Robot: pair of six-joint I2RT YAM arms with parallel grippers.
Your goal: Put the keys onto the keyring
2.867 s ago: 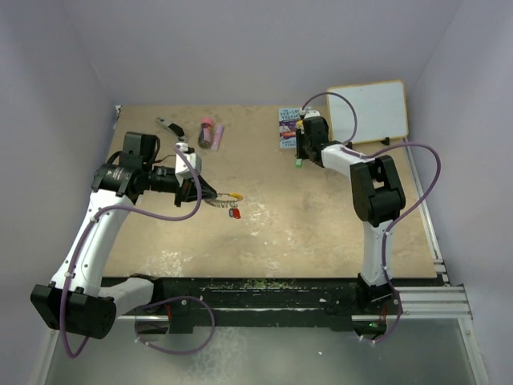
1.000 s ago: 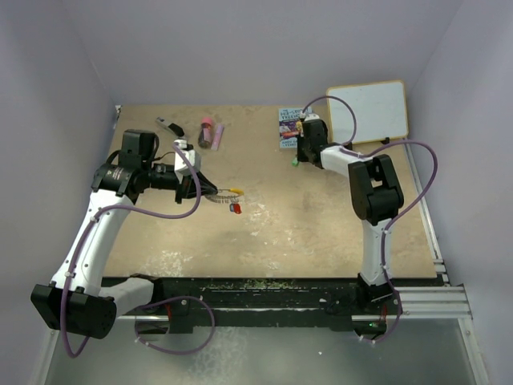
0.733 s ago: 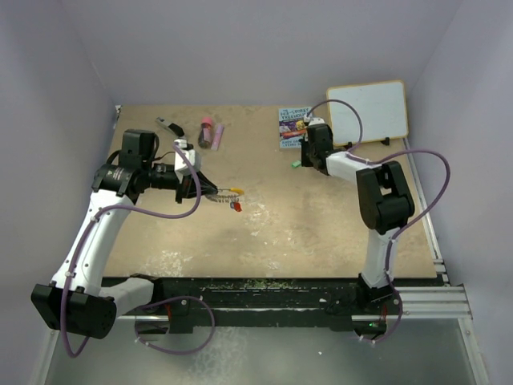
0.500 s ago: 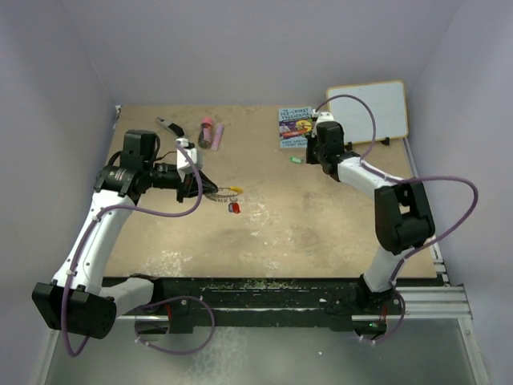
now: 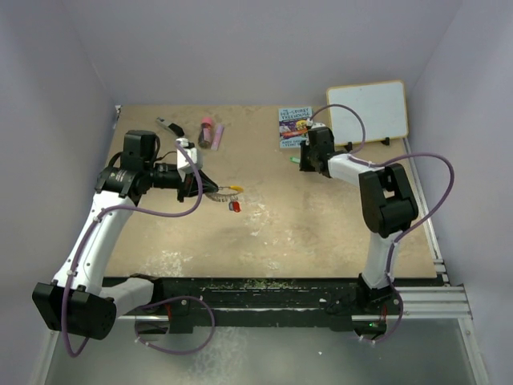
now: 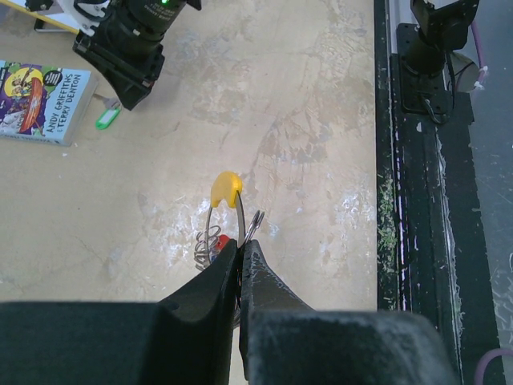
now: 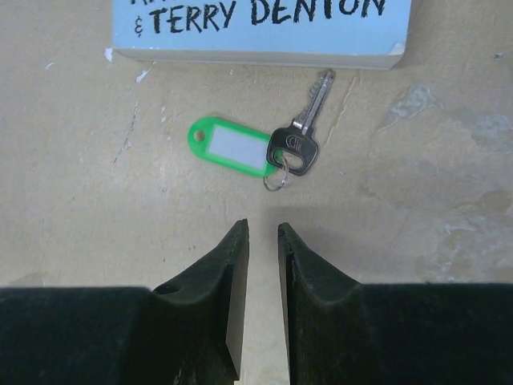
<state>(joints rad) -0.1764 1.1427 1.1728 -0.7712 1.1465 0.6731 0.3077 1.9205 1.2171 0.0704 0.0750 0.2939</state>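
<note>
Book (image 7: 264,32): lies along the top edge of the right wrist view, just above the green key (image 7: 232,148). A reach that overshoots could, I judge, push the key against or under its edge.
Right gripper (image 7: 263,228): jaws a narrow gap apart with nothing between them, at bottom centre of its view, just below the green key. The gap looks narrower than the tag, so closing from here may pinch bare table (image 7: 417,241) or flick the key aside.
Left gripper (image 6: 240,245): clamped on the keyring (image 6: 225,186) at lower centre of its view. If the hold loosens, the thin wire may twist.
Keyring: held left of centre in the top view, yellow stretch outward, well apart from the green key. That leaves a long carry in which the key could drop.
Green key: lies flat and thin at centre of the right wrist view, so it is likely to slip.
Red key (image 6: 216,239): beside the ring at the fingertips. Whether it is threaded on cannot be told.
Ring opening: hidden, perhaps behind the left fingers.
Blue key: not found in any view.
</note>
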